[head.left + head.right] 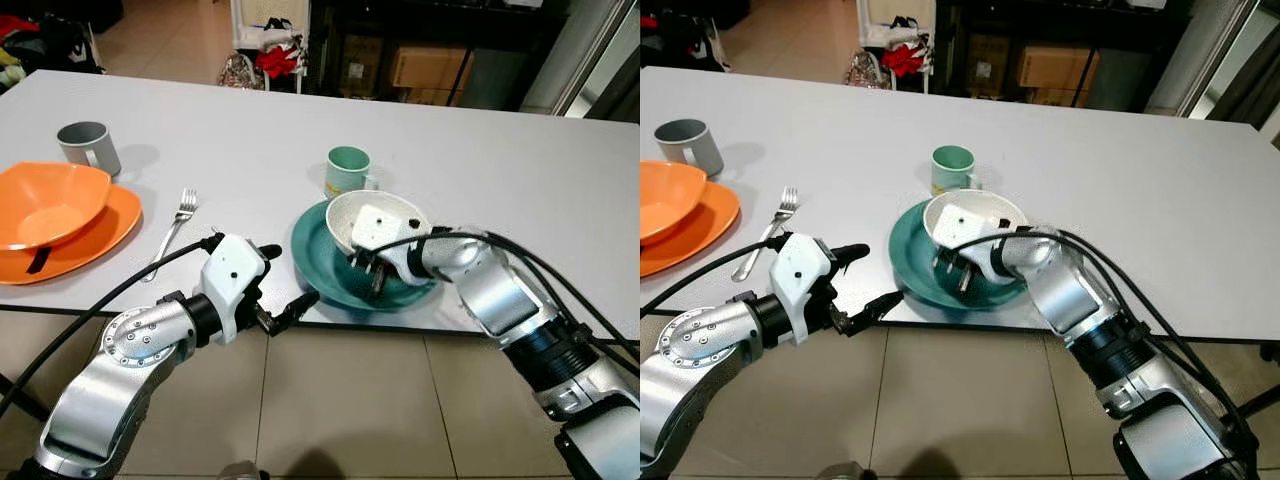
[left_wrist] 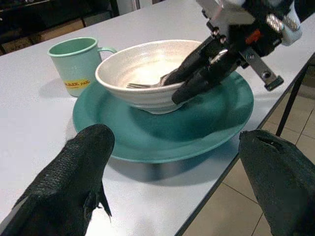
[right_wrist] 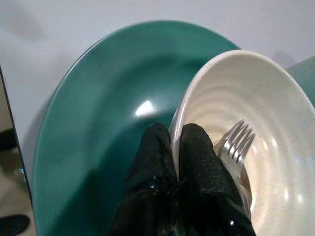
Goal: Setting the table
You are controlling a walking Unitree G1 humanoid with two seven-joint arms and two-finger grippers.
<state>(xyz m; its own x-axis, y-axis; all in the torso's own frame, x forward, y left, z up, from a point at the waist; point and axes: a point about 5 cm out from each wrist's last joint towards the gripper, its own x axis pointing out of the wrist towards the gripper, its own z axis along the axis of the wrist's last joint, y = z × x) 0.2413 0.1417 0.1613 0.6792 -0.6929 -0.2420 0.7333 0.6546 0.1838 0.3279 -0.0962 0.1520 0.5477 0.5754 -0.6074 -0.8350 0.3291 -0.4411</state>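
On the teal plate, white bowl holding a fork, rim clenched by right gripper; at nine o'clock, left gripper released.

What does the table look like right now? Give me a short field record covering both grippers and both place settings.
right gripper: shut on rim of white ceramic bowl
bowl contents: silver fork
bowl position: on round teal plate, at table's near edge
left gripper: open, holding nothing, at the near edge beside the plate
teal mug: behind teal plate
left setting: orange bowl on orange plate, grey mug behind, second fork to its right
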